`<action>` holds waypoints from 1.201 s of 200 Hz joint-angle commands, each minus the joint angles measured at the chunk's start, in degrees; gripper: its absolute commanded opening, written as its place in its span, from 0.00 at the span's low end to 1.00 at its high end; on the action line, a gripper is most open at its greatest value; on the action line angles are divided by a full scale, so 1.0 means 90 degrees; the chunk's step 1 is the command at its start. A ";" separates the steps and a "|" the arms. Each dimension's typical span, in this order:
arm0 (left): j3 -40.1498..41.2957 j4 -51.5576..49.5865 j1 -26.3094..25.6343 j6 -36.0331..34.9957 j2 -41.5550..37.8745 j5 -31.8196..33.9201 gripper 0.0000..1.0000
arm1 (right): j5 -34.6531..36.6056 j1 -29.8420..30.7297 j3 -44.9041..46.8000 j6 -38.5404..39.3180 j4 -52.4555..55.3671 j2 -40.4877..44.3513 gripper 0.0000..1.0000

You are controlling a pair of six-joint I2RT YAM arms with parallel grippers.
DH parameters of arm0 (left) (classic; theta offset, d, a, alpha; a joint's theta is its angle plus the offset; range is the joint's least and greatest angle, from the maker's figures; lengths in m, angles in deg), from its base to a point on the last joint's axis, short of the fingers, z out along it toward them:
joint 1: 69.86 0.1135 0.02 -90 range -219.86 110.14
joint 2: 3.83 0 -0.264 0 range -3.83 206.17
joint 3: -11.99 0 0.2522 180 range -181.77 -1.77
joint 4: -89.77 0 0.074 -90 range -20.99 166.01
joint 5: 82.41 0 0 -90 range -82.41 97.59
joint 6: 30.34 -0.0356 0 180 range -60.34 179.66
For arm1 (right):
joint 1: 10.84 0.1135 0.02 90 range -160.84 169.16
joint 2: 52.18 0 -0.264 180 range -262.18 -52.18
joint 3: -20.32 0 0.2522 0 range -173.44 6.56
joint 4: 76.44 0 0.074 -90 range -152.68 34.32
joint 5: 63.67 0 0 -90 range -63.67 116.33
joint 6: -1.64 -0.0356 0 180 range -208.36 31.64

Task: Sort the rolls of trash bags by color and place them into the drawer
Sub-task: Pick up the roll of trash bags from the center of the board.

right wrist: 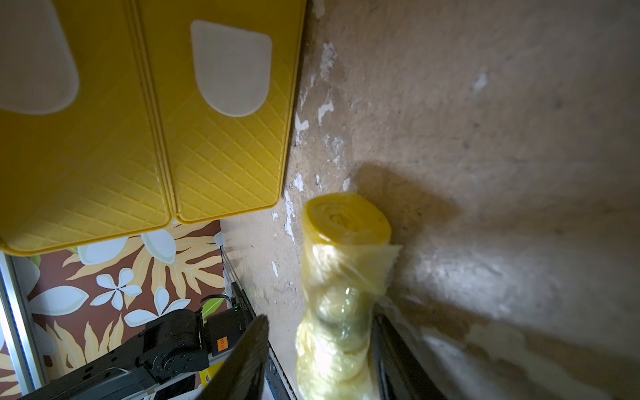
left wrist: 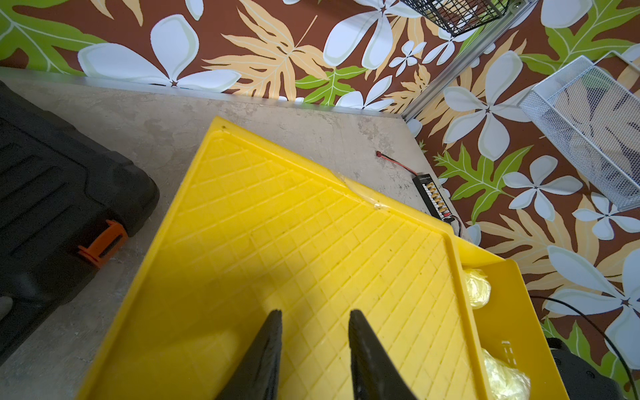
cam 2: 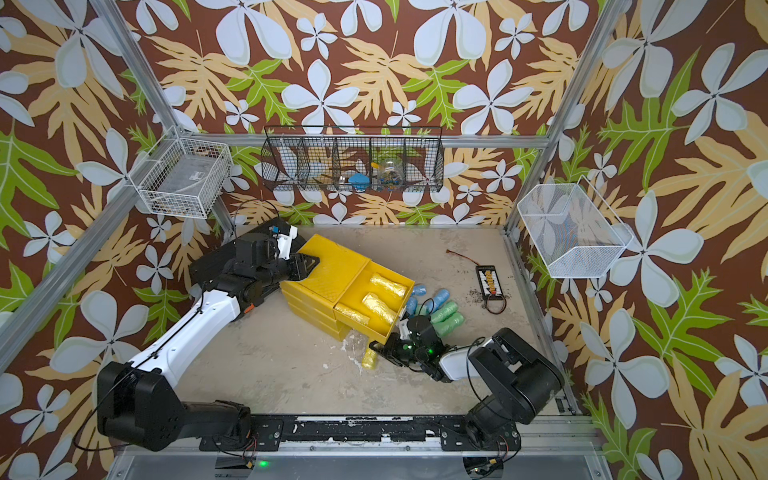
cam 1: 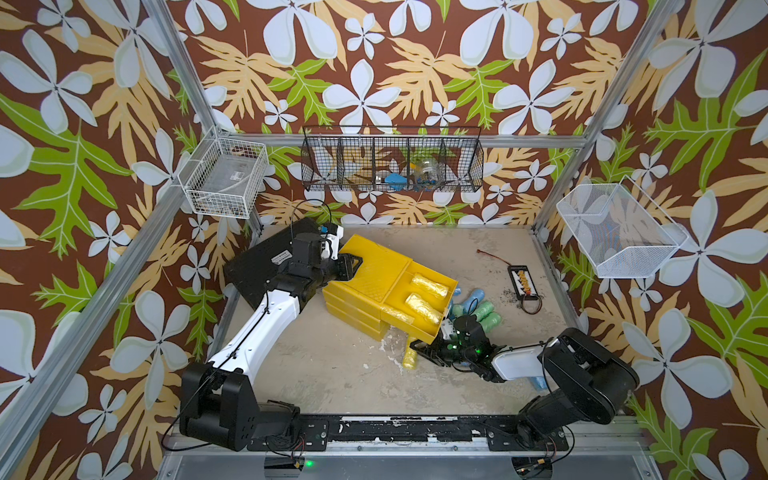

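Right wrist view looks along the right pincer (right wrist: 320,315), whose two dark fingers stand apart astride a yellow roll (right wrist: 346,225) lying on the desk (right wrist: 485,138); one finger sits just beside the crinkly film and the other stands clear of it, so nothing is clamped; the roll's end face is a tight spiral, and its body wears loose, glossy, half-clear wrap. Just beside it rises the yellow chest (right wrist: 225,156), hard plastic embossed with a diamond grid, its lower fronts each bearing a rounded white tab (right wrist: 230,69). In both top views the top drawer (cam 1: 415,328) stands open toward that pincer; three more yellow rolls (cam 1: 430,284) lie in it side by side; the roll on the desk lies just beside its near corner. Green rolls (cam 1: 486,316) and light blue rolls (cam 1: 473,297) huddle on the desk beside the drawer's front. The left pincer (left wrist: 315,313) has its tapered black fingers part open, a clear gap between them, gripping nothing, its tips over the chest's ribbed top near the corner closest to the black tool case (left wrist: 52,194); that case is matte moulded plastic with an orange latch (left wrist: 104,242). The desk is pale, mottled and chipped.
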State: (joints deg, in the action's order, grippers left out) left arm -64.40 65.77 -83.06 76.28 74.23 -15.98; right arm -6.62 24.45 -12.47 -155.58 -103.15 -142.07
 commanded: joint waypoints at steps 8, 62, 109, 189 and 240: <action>0.0016 -0.0586 0.0012 -0.0014 0.0050 0.0101 0.36 | 0.0026 0.0007 0.0031 -0.0210 -0.0580 -0.0258 0.37; 0.0031 -0.0599 0.0026 -0.0036 0.0031 0.0129 0.36 | 0.0195 -0.0007 0.0392 -0.0340 -0.0646 0.0141 0.06; -0.0004 -0.0629 0.0025 -0.0048 0.0031 0.0132 0.36 | 0.0607 -0.0290 0.0425 0.0473 0.1541 0.2170 0.00; -0.0117 -0.0621 0.0036 -0.0016 0.0108 0.0095 0.36 | 0.0655 -0.2683 -0.0473 0.2470 0.5841 0.5016 0.00; -0.0172 -0.0663 0.0031 -0.0040 0.0133 0.0116 0.36 | 0.1101 -0.2928 -0.2058 0.3389 0.6491 0.4884 0.00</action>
State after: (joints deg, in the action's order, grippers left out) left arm -65.80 64.39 -82.90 76.12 75.00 -15.87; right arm 0.81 -1.76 -25.45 -131.35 -48.13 -96.93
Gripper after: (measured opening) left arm 0.360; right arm 0.067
